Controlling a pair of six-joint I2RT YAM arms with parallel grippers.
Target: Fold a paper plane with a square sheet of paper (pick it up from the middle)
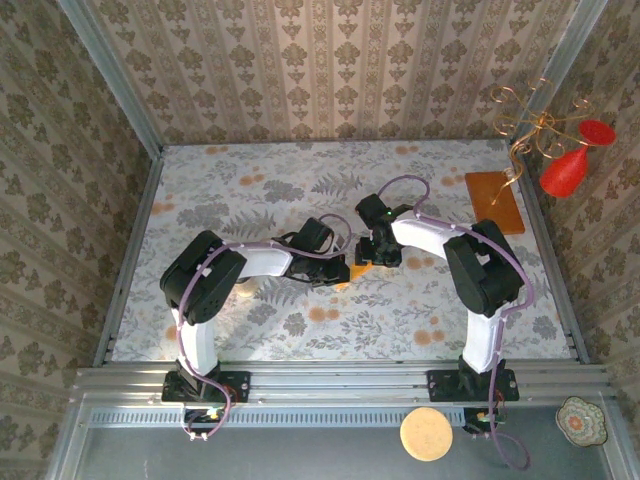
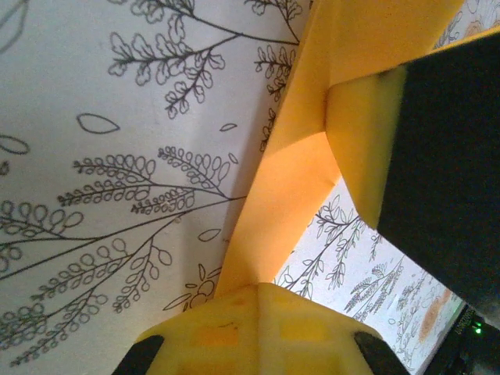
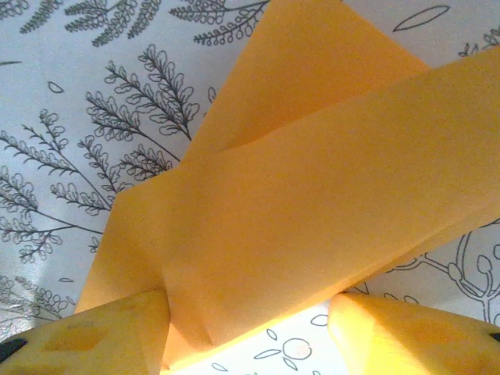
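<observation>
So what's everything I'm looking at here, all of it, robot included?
folded paper sheet: one, bright orange-yellow, mid-table between the two grippers
board: one, brown-orange, flat at the table's far right
ornaments: two, red, on a curly gold wire stand, far right corner
disc: one, tan, round, near ledge by the right arm's base
dish: one, small, patterned, near right corner
table: one, white cover with grey leaves and orange flowers
walls: beige patterned wallpaper, around the table
left arm: one, white and black, reaching to the centre
right arm: one, white and black, reaching to the centre
left gripper: yellow fingers, shut on the paper
right gripper: yellow fingers, apart, paper between them
</observation>
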